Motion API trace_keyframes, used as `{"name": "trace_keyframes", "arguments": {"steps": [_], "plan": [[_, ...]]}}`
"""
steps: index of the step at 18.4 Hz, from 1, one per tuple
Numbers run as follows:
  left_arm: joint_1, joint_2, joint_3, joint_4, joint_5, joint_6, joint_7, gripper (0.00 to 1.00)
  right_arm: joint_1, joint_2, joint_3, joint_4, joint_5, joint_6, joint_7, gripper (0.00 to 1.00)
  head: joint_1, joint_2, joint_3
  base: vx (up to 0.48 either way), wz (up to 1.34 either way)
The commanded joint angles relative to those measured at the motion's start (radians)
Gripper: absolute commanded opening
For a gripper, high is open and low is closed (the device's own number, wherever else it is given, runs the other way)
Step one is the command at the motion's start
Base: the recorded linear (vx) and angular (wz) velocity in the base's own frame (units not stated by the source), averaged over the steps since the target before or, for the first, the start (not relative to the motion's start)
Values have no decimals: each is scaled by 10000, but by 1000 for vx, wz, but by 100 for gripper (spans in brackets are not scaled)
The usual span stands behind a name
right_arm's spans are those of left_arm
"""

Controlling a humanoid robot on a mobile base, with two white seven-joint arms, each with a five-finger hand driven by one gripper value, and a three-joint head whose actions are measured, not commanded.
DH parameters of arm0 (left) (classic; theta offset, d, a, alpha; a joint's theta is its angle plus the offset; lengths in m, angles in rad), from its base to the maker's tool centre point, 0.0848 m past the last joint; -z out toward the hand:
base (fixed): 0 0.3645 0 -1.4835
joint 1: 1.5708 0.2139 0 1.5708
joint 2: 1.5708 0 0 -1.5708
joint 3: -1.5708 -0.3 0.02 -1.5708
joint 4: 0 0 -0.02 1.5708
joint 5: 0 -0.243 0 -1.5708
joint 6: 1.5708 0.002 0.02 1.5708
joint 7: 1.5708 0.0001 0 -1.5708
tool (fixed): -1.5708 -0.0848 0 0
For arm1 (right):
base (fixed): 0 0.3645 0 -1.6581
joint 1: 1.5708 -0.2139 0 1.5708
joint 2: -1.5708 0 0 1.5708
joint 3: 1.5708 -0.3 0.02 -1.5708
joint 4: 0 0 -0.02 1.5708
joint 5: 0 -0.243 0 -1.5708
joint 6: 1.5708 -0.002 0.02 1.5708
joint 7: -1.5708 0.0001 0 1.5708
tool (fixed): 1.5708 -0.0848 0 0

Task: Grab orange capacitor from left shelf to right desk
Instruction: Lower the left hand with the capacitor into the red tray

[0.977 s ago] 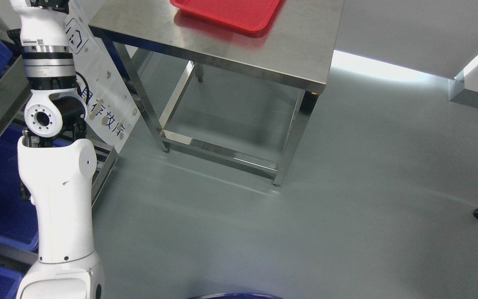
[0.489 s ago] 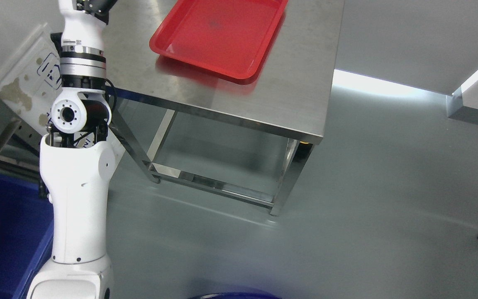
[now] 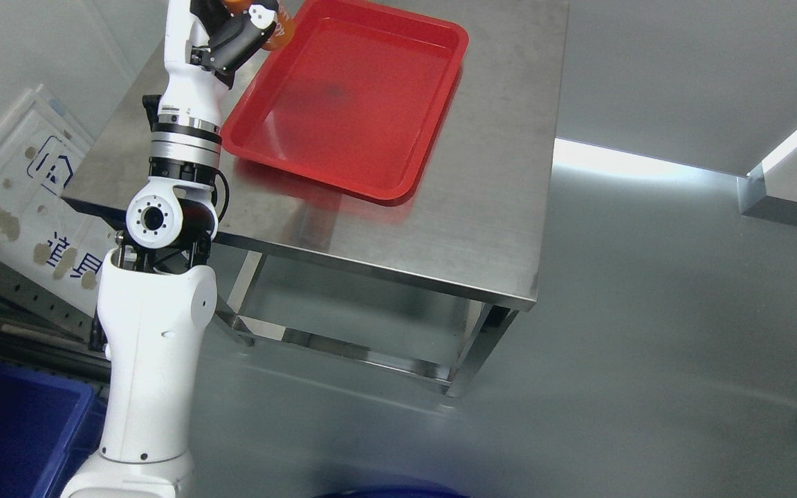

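Steel tabletop [image 3: 481, 207] fills upper centre. Red tray [image 3: 350, 104] sits on its far part, approx 12 o'clock of the tabletop middle, tray w/ nothing visible inside. White left arm rises from 7 o'clock up to 11 o'clock of view. Left robot hand [image 3: 232, 31] is at the top edge, by the tray's far-left corner, fingers curled round the orange capacitor [image 3: 277, 28]. Hand and capacitor both cut off by the frame top; capacitor print too small to read. Blue bin [image 3: 11, 436] at 8 o'clock, partly cropped.
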Motion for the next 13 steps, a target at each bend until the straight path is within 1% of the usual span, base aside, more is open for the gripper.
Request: {"name": "trace_keyframes", "arguments": {"steps": [1, 5, 11, 13], "plan": [[54, 79, -388, 57, -3, 525, 9, 2, 139, -175, -107, -337, 0, -7, 8, 100, 0, 0, 0, 121, -45], [145, 79, -556, 225, -3, 1033, -22, 2, 139, -175, -107, -337, 0, -7, 8, 100, 0, 0, 0, 126, -44], [237, 79, -648, 441, -111, 1034, 9, 3, 139, -175, -107, -337, 0, -7, 8, 100, 0, 0, 0, 65, -16], [497, 79, -740, 441, -248, 1034, 9, 3, 139, -175, -107, -337, 0, -7, 8, 100, 0, 1, 0, 13, 0]]}}
